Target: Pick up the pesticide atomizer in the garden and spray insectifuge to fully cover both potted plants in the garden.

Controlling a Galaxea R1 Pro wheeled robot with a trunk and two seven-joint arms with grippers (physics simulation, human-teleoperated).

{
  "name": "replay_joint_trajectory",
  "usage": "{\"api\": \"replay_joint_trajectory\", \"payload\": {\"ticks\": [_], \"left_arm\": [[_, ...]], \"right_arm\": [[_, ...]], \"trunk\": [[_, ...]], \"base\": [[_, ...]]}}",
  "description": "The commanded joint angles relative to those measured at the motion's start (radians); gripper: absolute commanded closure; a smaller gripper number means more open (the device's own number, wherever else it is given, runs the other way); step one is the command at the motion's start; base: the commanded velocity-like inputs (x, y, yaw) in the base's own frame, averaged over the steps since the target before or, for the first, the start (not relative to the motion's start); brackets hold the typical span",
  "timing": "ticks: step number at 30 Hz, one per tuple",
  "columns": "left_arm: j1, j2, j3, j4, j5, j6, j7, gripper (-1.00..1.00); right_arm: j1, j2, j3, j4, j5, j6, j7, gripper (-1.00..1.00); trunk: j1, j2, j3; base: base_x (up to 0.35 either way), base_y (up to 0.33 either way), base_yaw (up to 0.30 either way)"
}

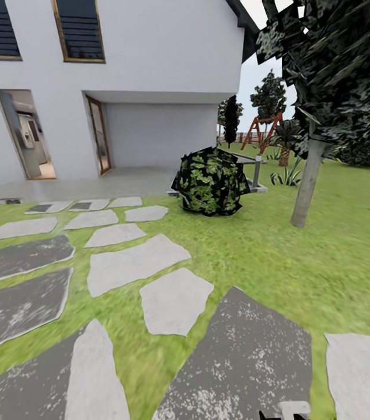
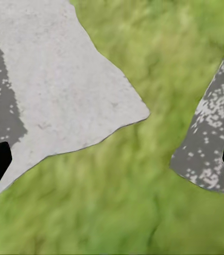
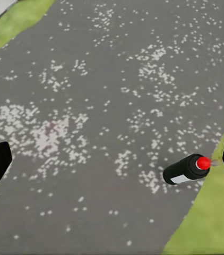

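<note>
The right gripper (image 3: 112, 162) has its jaws spread wide and empty, two dark tips at the edges of the right wrist view. Between them, close to one tip, the pesticide atomizer (image 3: 186, 169) stands upright: a slim dark bottle with a white label and round red top. It rests on a dark grey paving slab (image 3: 106, 122) speckled white, near the grass. The left gripper (image 2: 112, 162) hangs equally wide and empty over mottled grass (image 2: 117, 202) and a pale, angular stepping stone (image 2: 64, 79). Farther off stand a leafy round bush (image 1: 211, 181), a pale tree trunk (image 1: 307, 184) and a white house (image 1: 150, 58).
</note>
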Motion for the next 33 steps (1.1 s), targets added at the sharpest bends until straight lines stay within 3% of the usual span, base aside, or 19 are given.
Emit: {"api": "replay_joint_trajectory", "payload": {"ticks": [1,33], "left_arm": [[0.0,0.0,0.0,0.0,0.001,-0.003,-0.001,-1.0],[0.0,0.0,0.0,-0.001,0.001,-0.003,-0.002,-1.0]], "right_arm": [[-0.001,0.0,0.0,0.001,0.001,-0.003,0.001,-1.0],[-0.001,0.0,0.0,0.001,0.001,-0.003,0.001,-1.0]], "trunk": [[0.0,0.0,-0.001],[0.0,0.0,-0.001]], "base": [[0.122,0.084,-0.274],[0.009,0.012,-0.274]]}}
